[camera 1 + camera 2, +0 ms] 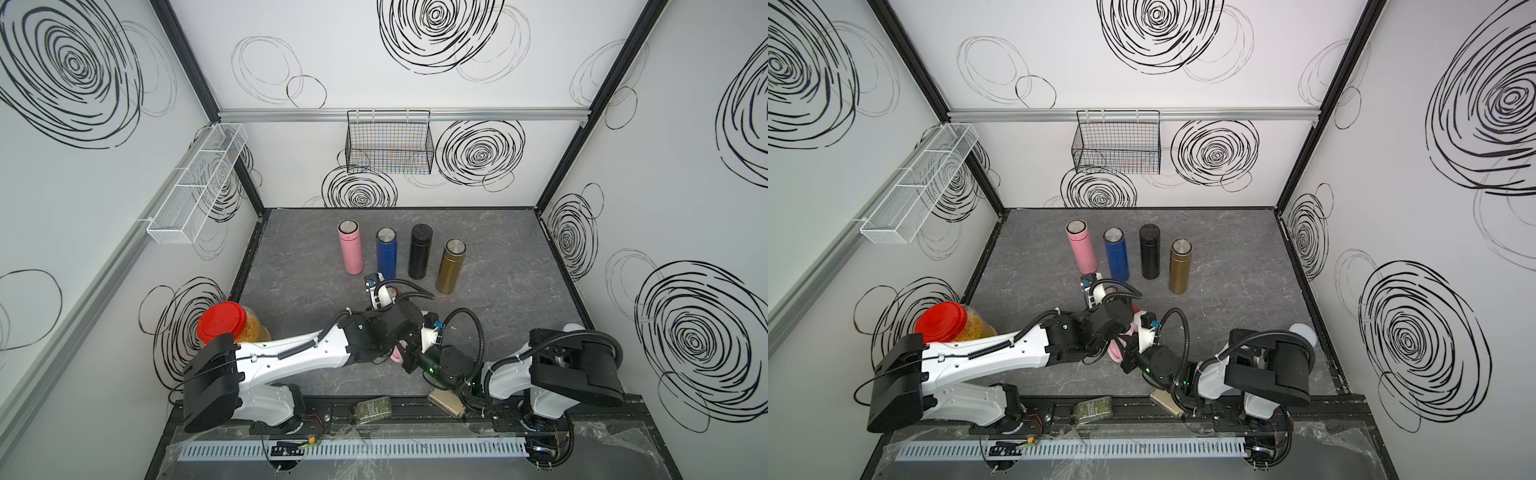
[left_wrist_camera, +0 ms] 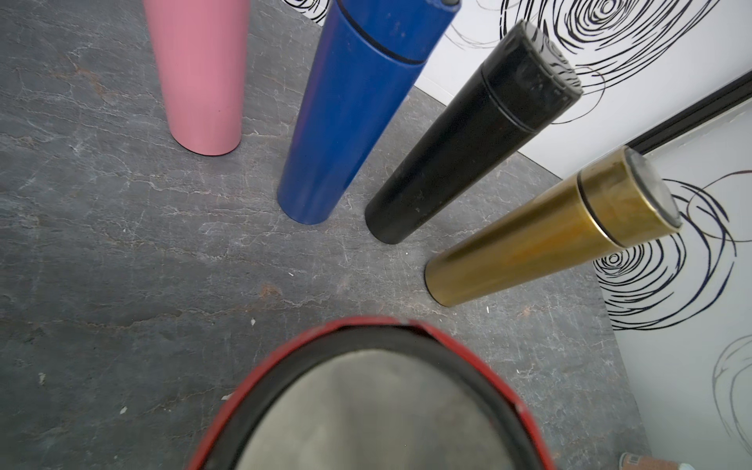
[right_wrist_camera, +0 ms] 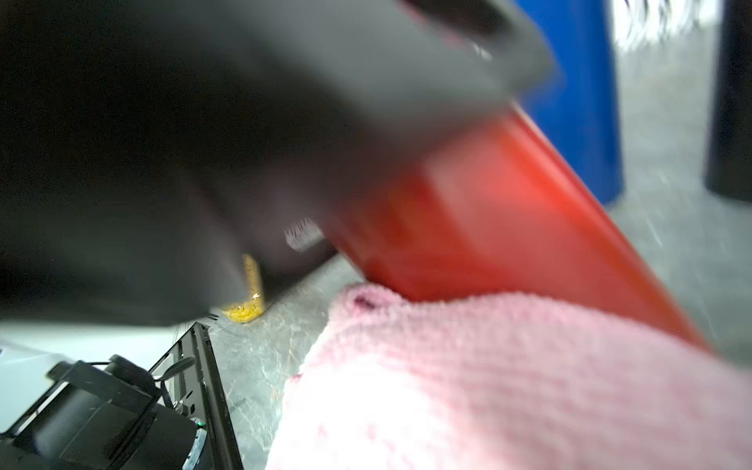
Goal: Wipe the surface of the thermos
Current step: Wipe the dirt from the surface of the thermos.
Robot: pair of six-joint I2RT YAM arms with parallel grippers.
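The red thermos (image 3: pixel 508 203), the object to be wiped, was located near the middle of the grey table (image 2: pixel 122 244), nearer than the row of four upright thermoses. It was clamped at its upper end by the left gripper (image 3: pixel 427 101), whose jaws were closed on the body just below the lid. The thermos was held tilted, judged as a means of presenting its side wall to the other arm. Whether its base rested on the table could not be told, as that end was hidden by the cloth. A pink cloth (image 3: pixel 488 386) was pinched in the closed jaws of the right gripper (image 1: pixel 1127 357) and was pressed against the lower side of the red wall, so that contact was made by fabric and not by the fingers. The wiping step was judged to be under way, with one arm used as a fixture and the other as the wiper. The pink thermos (image 2: pixel 199 81), blue thermos (image 2: pixel 354 114), black thermos (image 2: pixel 468 142) and gold thermos (image 2: pixel 529 240) were set apart on the far side. This spacing was judged to leave room for the stroke, although the blue one stood closest behind the work and could be knocked by a long pass.
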